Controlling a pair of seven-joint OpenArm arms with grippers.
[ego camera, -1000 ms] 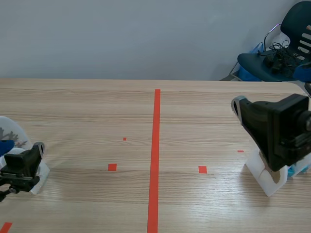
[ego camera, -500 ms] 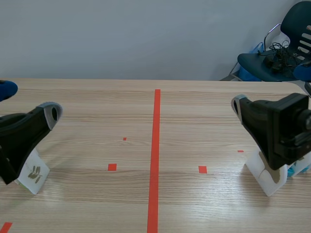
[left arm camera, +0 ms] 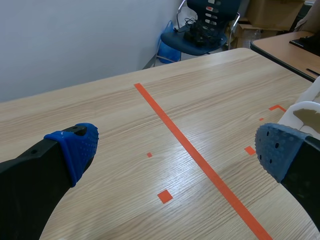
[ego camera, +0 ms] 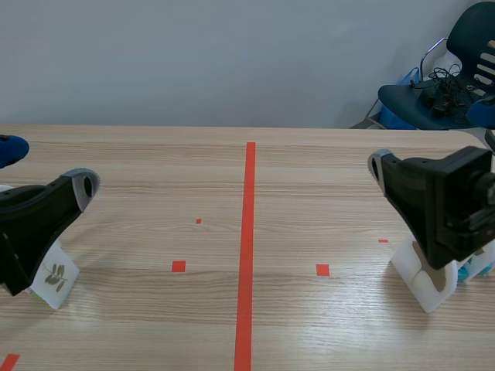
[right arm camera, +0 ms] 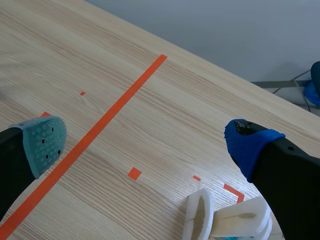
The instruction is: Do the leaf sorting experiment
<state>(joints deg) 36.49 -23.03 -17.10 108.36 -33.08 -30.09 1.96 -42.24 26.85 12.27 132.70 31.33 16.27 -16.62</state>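
Office-like lab; taped table (ego camera: 155, 174), blue chair (ego camera: 414, 99).

The left end effector (left arm camera: 176, 149) and right end effector (right arm camera: 146, 142) are black with dotted blue or grey-green pads (right arm camera: 45, 142).

A small white leaf card (ego camera: 54, 278) stands tilted on the table (ego camera: 309, 185) at its near left, well left of the long red line; the face turned this way carries a dark leafy sprig; its left edge is hidden from where I stand. Far over on the right sits a white moulded holder (ego camera: 421, 287), low on the wood, with something pale blue (ego camera: 478, 270) just behind it. Seen closer, it is made of rounded white parts: a slotted piece (right arm camera: 199, 220) stands on edge; a flatter piece (right arm camera: 241, 220) lies touching it.
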